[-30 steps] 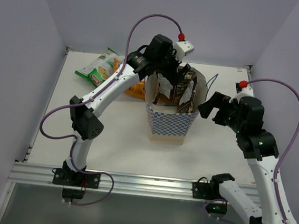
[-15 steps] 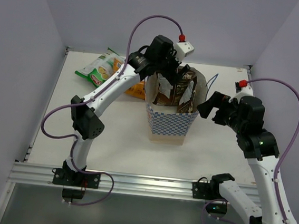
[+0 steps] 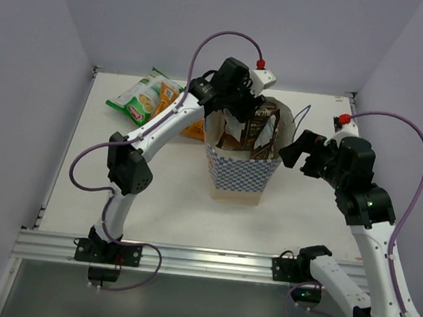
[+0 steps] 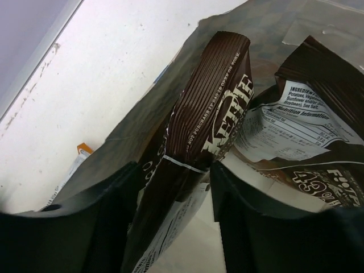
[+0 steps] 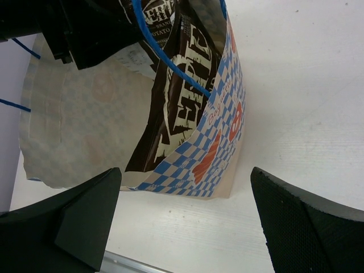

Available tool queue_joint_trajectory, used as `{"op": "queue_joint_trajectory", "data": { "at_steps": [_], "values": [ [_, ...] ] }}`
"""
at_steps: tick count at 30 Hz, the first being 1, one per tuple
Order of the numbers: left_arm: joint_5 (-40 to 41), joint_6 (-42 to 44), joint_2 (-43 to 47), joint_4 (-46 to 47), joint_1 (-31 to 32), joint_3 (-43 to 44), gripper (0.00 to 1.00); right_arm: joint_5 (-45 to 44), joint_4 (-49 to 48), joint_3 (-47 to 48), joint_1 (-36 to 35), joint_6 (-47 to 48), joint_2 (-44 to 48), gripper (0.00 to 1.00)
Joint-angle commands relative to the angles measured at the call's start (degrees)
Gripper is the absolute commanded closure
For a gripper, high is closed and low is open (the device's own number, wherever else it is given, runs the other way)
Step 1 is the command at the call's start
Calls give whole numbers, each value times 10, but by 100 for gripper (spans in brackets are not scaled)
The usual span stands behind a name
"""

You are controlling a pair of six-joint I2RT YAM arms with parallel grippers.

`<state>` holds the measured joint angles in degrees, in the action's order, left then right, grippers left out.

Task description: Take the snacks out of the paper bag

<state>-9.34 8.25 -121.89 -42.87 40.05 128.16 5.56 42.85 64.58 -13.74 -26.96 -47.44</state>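
**Left tool at the bag mouth.** Your left tool (image 4: 172,170) stood inside the mouth of the paper bag (image 3: 240,172), one finger on either side of the upright dark brown packet (image 4: 210,102). Whether the fingers pinched it could not be told. Your right tool (image 3: 295,148) hung empty just right of the bag, fingers wide apart. A second dark brown packet (image 4: 318,85) leaned inside the bag beside the first. The green and white packet (image 3: 138,99) and the orange packet (image 3: 193,130) lay on the counter (image 3: 171,192) left of and behind the bag.

You would likely have done best to close on the packet's crimped top edge and lift straight up, so the foil dragged neither the bag's thin wall nor its neighbour. The blue string handle (image 5: 170,62) crossed the bag's right side and could have snagged. Open counter lay in front of the bag and to its left.
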Motion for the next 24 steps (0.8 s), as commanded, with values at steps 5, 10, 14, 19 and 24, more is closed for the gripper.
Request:
{"op": "queue_joint_trajectory", "data": {
  "at_steps": [5,10,14,19,24],
  "values": [
    [3,25,2,25,1,28,72,4,-8,-9,3,-3,18,1],
    [3,33,15,29,1,25,100,2,-8,-16,3,-4,29,1],
    [-12,25,39,45,1,29,100,0,-8,-23,3,-5,33,1],
    [-23,7,87,79,1,22,100,-5,-8,-31,3,-3,40,1],
    [6,-1,129,118,1,14,100,-6,-8,-38,3,-1,46,1]
  ]
}}
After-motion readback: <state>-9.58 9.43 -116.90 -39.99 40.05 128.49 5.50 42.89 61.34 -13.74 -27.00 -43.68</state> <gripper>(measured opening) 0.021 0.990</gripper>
